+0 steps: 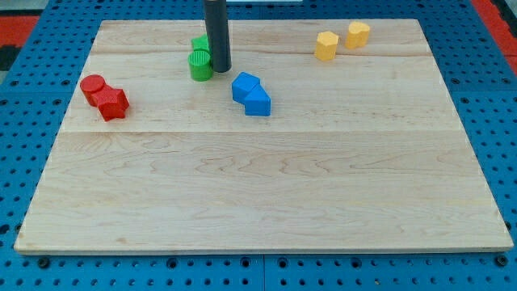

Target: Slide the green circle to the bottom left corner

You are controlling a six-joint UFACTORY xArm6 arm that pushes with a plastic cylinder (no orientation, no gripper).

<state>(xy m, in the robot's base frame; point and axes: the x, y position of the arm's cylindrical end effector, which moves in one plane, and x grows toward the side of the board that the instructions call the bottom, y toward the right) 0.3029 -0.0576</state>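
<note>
The green circle (199, 65) sits near the view's top, left of centre, on the wooden board (258, 178). A second green block (199, 44) stands just behind it, partly hidden by the rod; its shape is unclear. My tip (220, 69) rests on the board right beside the green circle's right edge, touching or nearly touching it. The rod rises straight up out of the view's top.
Two blue blocks (251, 94) lie joined just right of and below my tip. A red circle (94, 86) and a red star-like block (113, 103) sit at the left. Two yellow blocks (326, 45) (358, 34) sit at the top right. Blue pegboard surrounds the board.
</note>
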